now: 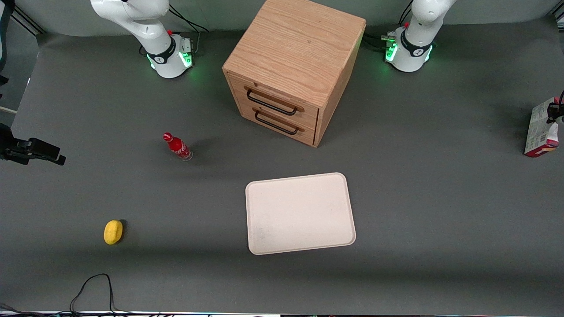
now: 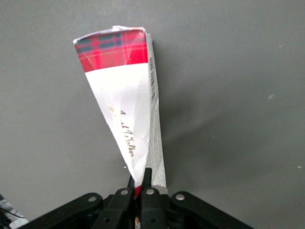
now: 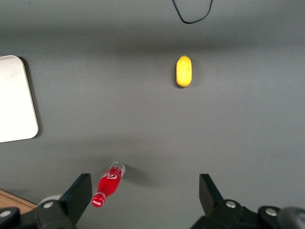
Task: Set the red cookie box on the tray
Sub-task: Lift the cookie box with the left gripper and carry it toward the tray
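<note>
My left gripper (image 1: 556, 112) is at the working arm's end of the table, at the very edge of the front view, shut on the top edge of the red cookie box (image 1: 541, 132). The box hangs down from it, pale printed face showing, red at its lower end. In the left wrist view the fingers (image 2: 147, 177) pinch the box (image 2: 125, 114), which shows a white face and a red tartan end over the grey table. The cream-white tray (image 1: 299, 213) lies flat near the table's middle, far from the box, with nothing on it. Its corner shows in the right wrist view (image 3: 14, 100).
A wooden two-drawer cabinet (image 1: 291, 70) stands farther from the front camera than the tray. A small red bottle (image 1: 177, 146) and a yellow fruit-like object (image 1: 113, 231) lie toward the parked arm's end. A black cable (image 1: 94, 286) loops at the table's near edge.
</note>
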{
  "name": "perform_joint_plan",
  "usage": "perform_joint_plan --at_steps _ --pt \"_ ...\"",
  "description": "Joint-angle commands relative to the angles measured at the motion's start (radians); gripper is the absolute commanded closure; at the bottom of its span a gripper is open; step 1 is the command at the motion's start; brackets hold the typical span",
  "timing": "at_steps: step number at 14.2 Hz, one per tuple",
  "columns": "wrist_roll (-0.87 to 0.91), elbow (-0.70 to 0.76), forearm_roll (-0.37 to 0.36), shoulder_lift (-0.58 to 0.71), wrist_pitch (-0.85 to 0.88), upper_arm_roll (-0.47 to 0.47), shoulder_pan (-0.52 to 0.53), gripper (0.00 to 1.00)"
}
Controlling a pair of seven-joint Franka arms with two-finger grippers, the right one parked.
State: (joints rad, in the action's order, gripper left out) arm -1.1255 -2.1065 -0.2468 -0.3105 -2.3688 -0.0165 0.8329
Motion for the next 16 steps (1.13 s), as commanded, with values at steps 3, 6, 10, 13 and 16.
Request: perform_joint_plan --at_steps 3,6,10,13,16 --pt "0.088 0.241 0.04 0.086 0.394 -0.097 -0.061 1.0" --pt "0.212 0.48 0.038 0.088 0.685 -0.117 -0.158 1.0" --pt "0.453 0.733 0.038 0.079 0.96 -0.117 -0.3 1.0" --pt "0.602 0.795 0.052 0.079 1.039 -0.118 -0.385 1.0" --pt "0.784 0.796 0.093 0.077 1.053 -0.118 -0.49 1.0"
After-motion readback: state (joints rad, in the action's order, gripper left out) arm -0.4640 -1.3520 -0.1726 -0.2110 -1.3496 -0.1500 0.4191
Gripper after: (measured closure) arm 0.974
